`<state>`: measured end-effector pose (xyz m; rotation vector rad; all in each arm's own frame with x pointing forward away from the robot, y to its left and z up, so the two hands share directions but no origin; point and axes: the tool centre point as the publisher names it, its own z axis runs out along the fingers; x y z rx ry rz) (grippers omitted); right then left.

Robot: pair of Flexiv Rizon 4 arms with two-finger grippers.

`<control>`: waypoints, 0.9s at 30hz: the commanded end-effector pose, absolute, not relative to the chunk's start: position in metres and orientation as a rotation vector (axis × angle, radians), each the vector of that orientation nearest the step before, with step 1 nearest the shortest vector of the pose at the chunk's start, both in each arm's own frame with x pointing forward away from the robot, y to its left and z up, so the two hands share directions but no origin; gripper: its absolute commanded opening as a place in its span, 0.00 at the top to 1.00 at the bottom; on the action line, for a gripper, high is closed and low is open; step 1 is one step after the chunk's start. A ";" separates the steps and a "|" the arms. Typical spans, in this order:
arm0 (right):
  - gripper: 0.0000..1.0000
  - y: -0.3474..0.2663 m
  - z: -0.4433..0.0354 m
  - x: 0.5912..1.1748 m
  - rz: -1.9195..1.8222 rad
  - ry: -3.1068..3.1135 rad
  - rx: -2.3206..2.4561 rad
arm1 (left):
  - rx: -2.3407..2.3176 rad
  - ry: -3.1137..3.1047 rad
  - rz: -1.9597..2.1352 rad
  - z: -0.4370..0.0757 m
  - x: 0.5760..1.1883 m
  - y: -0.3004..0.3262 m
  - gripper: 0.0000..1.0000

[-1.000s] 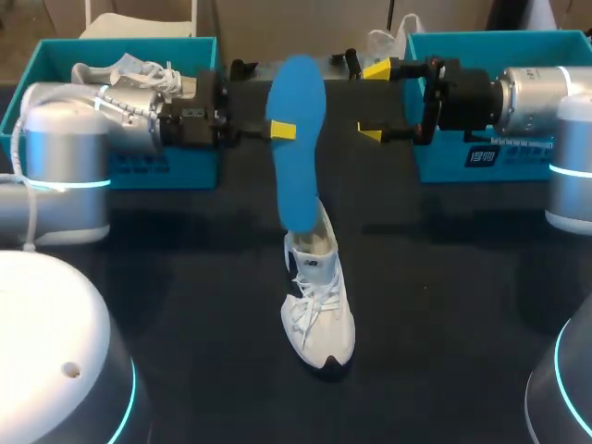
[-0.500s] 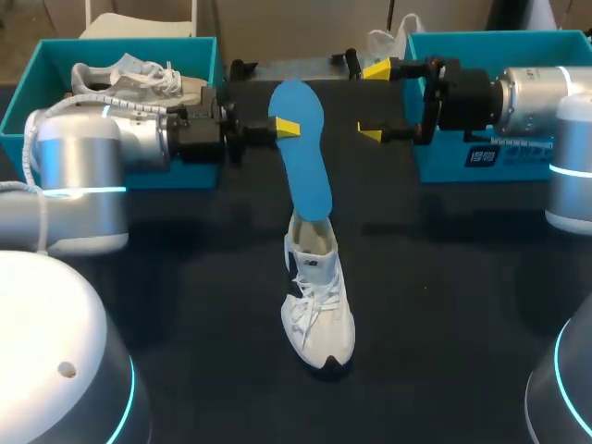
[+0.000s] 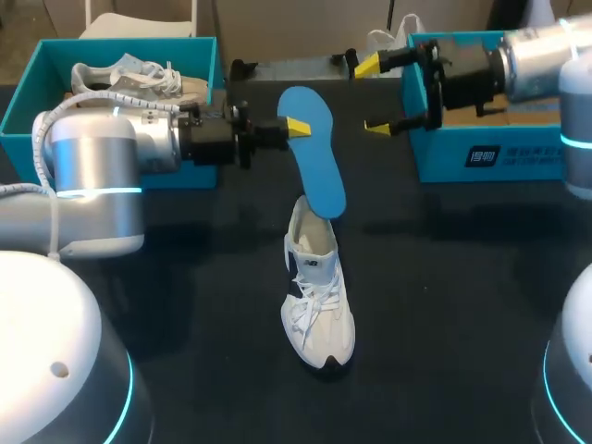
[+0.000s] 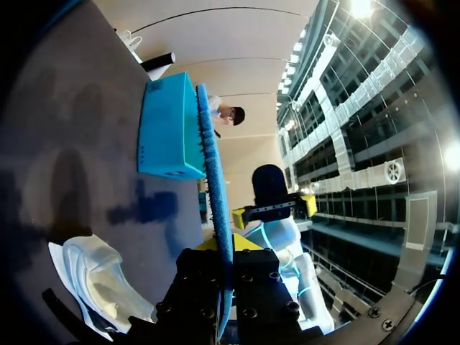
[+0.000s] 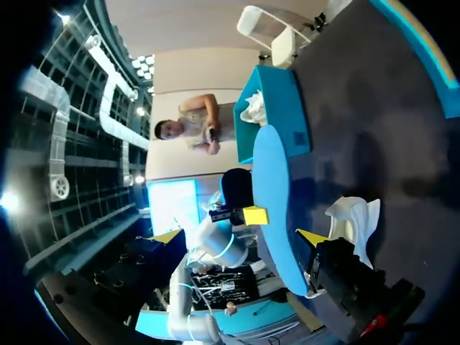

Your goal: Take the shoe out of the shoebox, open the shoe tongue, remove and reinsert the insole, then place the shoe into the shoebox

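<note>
While the white lace-up sneaker (image 3: 317, 301) lies on the dark desk (image 3: 185, 305), toe nearest, reinsertion seems in hand: the left pincer (image 3: 294, 128) clamps the blue foam insole (image 3: 314, 153), well above the shoe, needing to be lowered to it first. Beyond, the right pincer (image 3: 373, 95) gapes empty by the teal shoebox (image 3: 481, 157).

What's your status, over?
Left jaws shut on insole, held well above the shoe. Right jaws open, beside the right box. Nothing in the way.
</note>
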<state>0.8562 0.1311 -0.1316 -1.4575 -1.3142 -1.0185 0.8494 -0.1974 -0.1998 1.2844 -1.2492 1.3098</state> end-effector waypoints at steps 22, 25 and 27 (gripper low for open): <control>0.00 0.175 -0.041 0.845 -0.238 -1.845 -2.123 | 1.294 -1.244 1.272 -0.207 0.855 -0.203 1.00; 0.00 0.180 -0.039 0.845 -0.151 -1.859 -2.178 | 1.294 -1.244 1.272 -0.207 0.855 -0.203 1.00; 0.00 0.182 -0.039 0.844 -0.126 -1.859 -2.193 | 1.294 -1.244 1.272 -0.207 0.855 -0.203 1.00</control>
